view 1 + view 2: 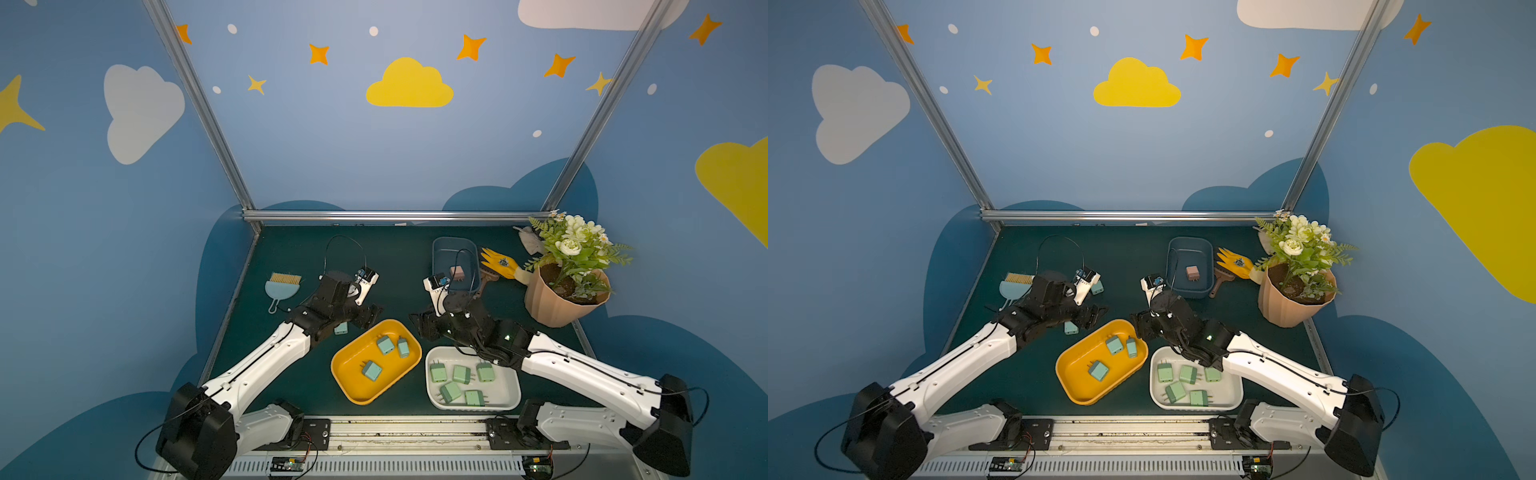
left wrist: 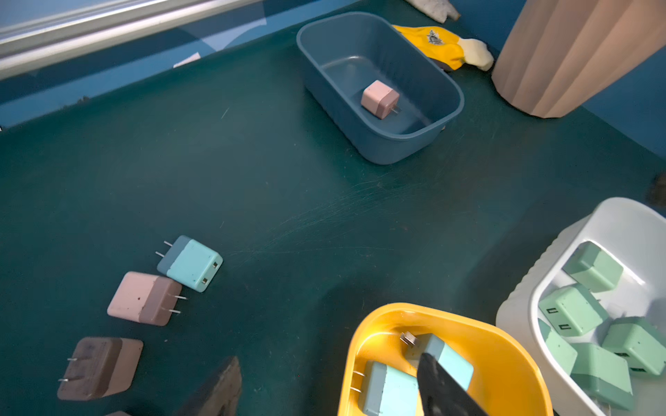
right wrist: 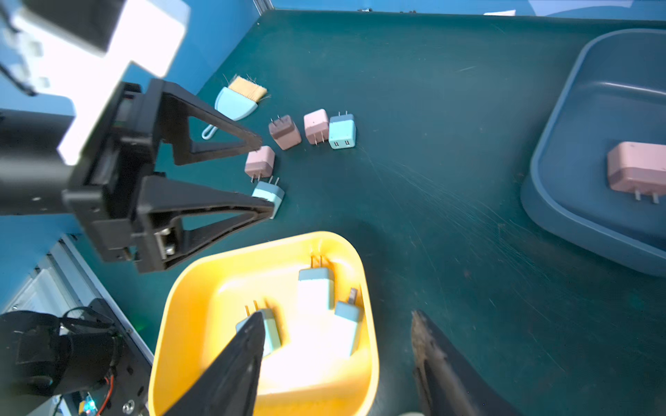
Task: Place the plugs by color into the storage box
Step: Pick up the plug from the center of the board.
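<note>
Blue cloud-painted walls, dark green tabletop

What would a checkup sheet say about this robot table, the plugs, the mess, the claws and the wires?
Surface: dark green mat, scratched.
Job's things: three blue plugs in yellow tray; five green plugs in white tray; one pink plug in dark blue bin; three loose pink plugs and two loose blue plugs on the mat.
Clutter: dustpan, yellow glove, brush, flower pot.
Grippers: left gripper open, empty; right gripper open, empty.
Cables: black cable loops above both wrists.
Surroundings: blue walls with clouds and stars; metal frame.
</note>
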Robot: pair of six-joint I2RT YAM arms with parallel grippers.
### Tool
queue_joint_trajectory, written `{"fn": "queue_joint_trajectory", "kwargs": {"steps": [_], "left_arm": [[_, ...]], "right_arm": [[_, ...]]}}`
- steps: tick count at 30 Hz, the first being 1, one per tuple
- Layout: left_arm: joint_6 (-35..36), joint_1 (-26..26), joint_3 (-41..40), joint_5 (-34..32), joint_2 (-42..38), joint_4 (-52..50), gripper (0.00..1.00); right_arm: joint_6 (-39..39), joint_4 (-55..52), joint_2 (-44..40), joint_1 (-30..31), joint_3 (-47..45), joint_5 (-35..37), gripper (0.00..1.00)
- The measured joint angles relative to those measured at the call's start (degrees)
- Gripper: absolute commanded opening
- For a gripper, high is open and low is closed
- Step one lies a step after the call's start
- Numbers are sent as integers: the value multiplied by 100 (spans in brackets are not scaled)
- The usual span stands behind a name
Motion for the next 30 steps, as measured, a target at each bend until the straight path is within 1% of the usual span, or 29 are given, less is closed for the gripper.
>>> {"fn": "queue_joint_trajectory", "kwargs": {"steps": [6,10,14,17,21,23,25,30], "left_arm": [[-155,275,372,28,461,-208,79],[-258,479,422,44,667,-223,80],[-439,678,435,37,890,-223,79],[-501,791,603,-2,1220,-306,77],[-610,964,1036,-118,1766,-529,74],[-691,1119,1235,-177,1930,-697,73],[-761,1316,1360,-251,1987,-813,72],[-820,1727,1394,-382,1878,-984,68]], "right_arm": [[114,389,446,0,0,-221,68],[96,723,673,-33,39,-407,69],[17,776,1088,-120,365,-662,71],[-35,780,1353,-236,588,-866,71],[-164,866,1674,-466,782,-1255,69],[-236,848,1967,-619,1029,-1532,68],[-332,785,2420,-785,1473,-1812,67],[-636,632,3762,-1067,2859,-2334,58]]}}
